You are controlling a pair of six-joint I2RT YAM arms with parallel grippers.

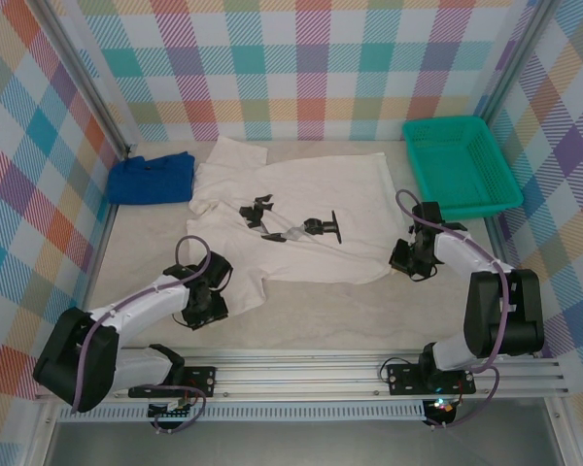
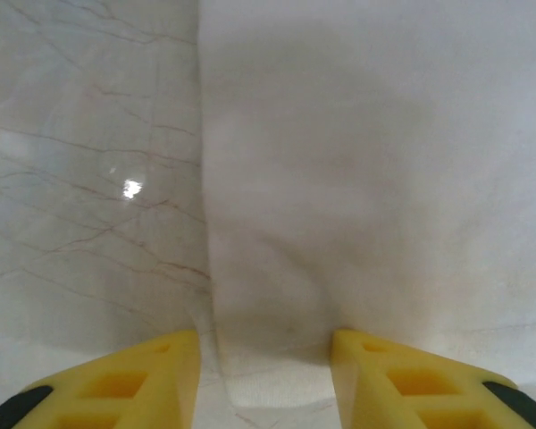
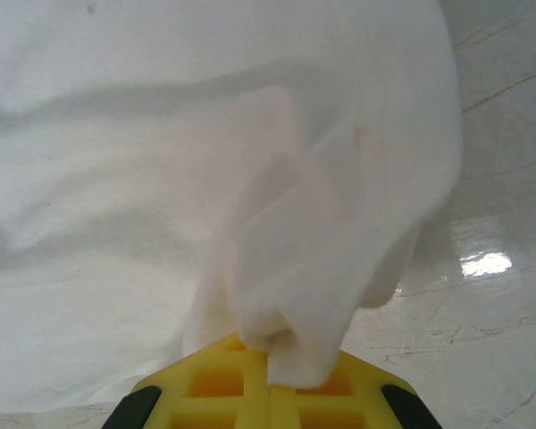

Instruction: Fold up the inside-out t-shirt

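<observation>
White t-shirt [image 1: 311, 209] between blue cloth [image 1: 153, 179] and green basket [image 1: 460, 165], black print on it.

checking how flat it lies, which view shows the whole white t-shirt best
Top external: the whole t-shirt lies spread on the table. The left wrist view gives a close stretch of its edge; the right wrist view, a bunched corner pinched in the right gripper.

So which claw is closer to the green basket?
The right claw. It pinches the white shirt near the green basket; the left claw sits across the shirt, far from it.
</observation>
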